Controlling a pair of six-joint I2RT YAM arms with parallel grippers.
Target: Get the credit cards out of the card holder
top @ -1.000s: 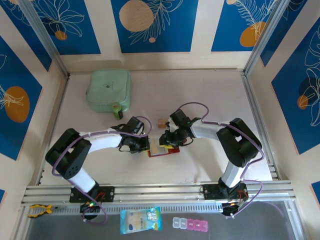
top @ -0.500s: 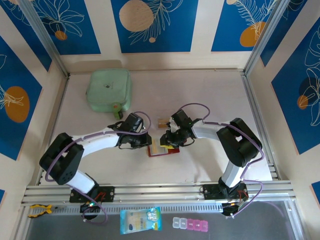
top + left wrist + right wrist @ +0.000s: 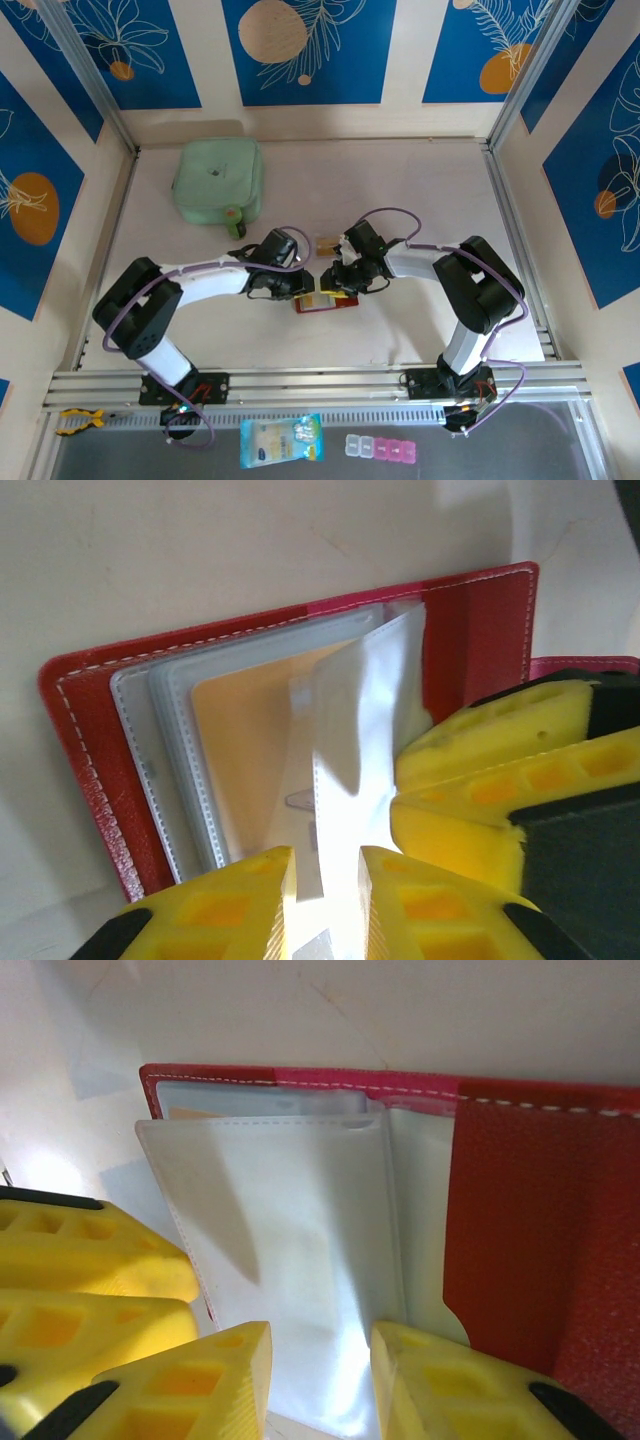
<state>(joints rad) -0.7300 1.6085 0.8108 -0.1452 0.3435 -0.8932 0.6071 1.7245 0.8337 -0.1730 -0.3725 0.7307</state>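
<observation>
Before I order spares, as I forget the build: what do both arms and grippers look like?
Left arm and right arm: white tubular links, black joints, a looping purple cable each. Left gripper and right gripper: chunky yellow fingers with square recesses.

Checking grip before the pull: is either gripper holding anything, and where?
Cannot be told: the card holder's clear pocket leaf sits inside the left gripper and the right gripper, with no pinch visible.

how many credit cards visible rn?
2: a loose card lies on the table beyond the card holder; an orange card sits in its pocket. More may be hidden.
</observation>
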